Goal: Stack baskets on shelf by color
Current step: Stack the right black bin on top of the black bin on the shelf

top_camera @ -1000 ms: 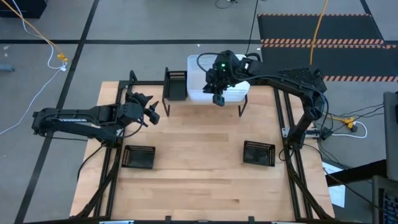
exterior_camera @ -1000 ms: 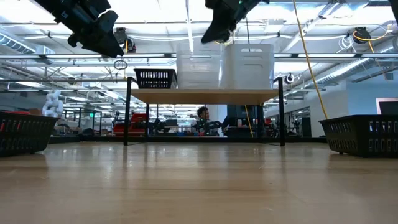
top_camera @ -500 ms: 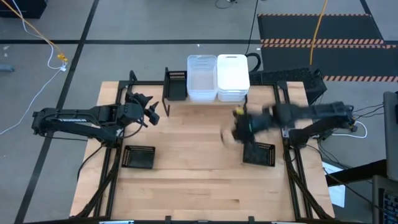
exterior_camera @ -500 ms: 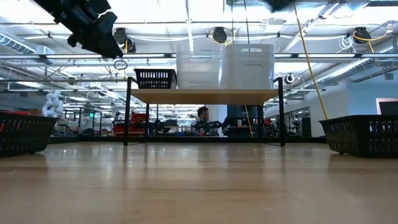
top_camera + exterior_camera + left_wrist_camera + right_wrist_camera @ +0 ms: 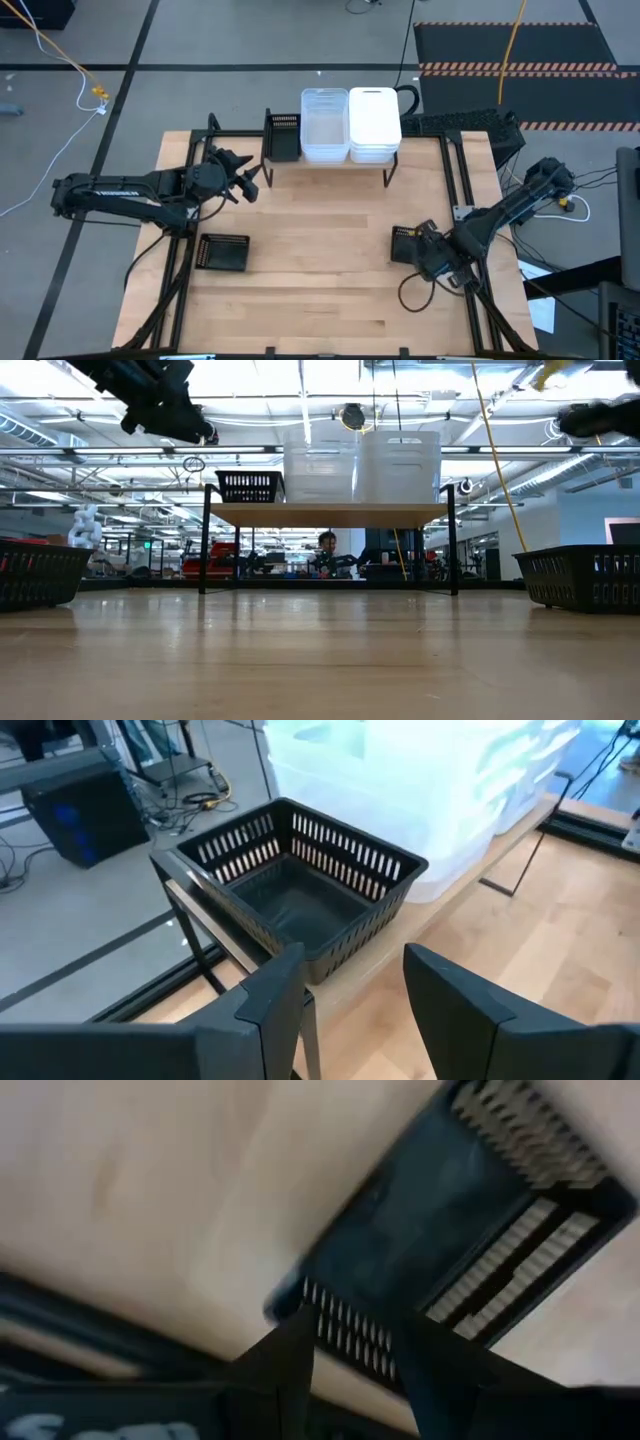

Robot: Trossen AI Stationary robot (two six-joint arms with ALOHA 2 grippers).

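Observation:
The shelf (image 5: 330, 160) stands at the table's far edge. On it, from left to right, sit one black mesh basket (image 5: 284, 135) (image 5: 300, 890), a stack of clear baskets (image 5: 324, 125) and a stack of white baskets (image 5: 374, 125). Two more black baskets rest on the tabletop, one at near left (image 5: 223, 252) and one at the right (image 5: 415, 245) (image 5: 450, 1250). My left gripper (image 5: 247, 180) (image 5: 355, 970) hovers open in front of the shelf's black basket. My right gripper (image 5: 428, 256) (image 5: 355, 1325) is open above the right black basket's right wall.
Black frame rails (image 5: 465, 215) run along both sides of the table, and the right arm leans in over the right one. Bare wood (image 5: 320, 230) lies between the two floor-level baskets. Cables (image 5: 415, 295) loop near the right arm. A person shows far behind the shelf (image 5: 325, 545).
My right gripper has swung quickly from above the clear and white stacks on the shelf toward the table's near right, and is now over the right black basket. My left gripper has edged slightly toward the shelf. No basket has moved.

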